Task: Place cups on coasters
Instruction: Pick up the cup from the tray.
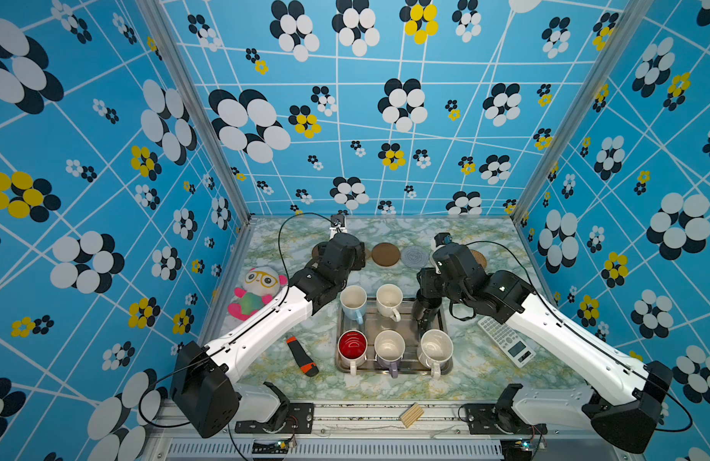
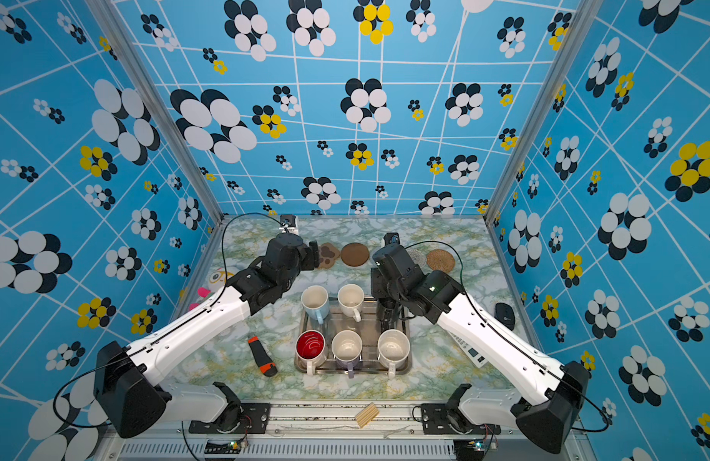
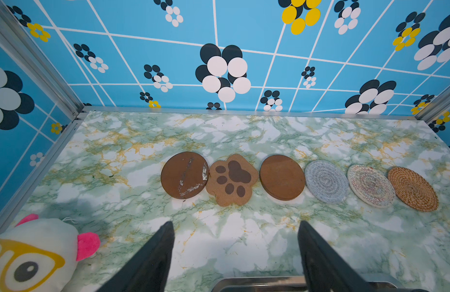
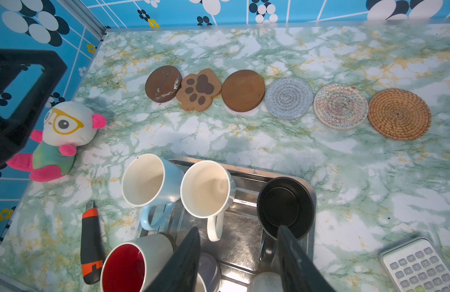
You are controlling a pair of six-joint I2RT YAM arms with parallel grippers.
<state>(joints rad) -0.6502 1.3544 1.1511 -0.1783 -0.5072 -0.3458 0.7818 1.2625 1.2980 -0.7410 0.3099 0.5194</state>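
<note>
Six cups stand on a steel tray (image 1: 386,371): light blue (image 1: 353,302), cream-white (image 1: 389,300) and black (image 1: 426,306) at the back, red-inside (image 1: 352,346), lavender (image 1: 389,349) and cream-white (image 1: 436,348) in front. Behind the tray lies a row of bare coasters: scratched brown disc (image 3: 184,175), paw (image 3: 231,179), brown disc (image 3: 281,177), grey woven (image 3: 326,181), whitish woven (image 3: 370,185), rattan (image 3: 412,188). My left gripper (image 3: 235,223) hangs open over bare table between tray and coasters. My right gripper (image 4: 238,228) is open above the tray, one fingertip by the black cup (image 4: 286,207), holding nothing.
A plush panda (image 1: 257,291) sits at the left edge. An orange-black box cutter (image 1: 301,355) lies left of the tray. A calculator (image 1: 505,339) lies right of it, under the right arm. A black mouse (image 2: 505,315) and a wooden block (image 1: 411,415) are nearby.
</note>
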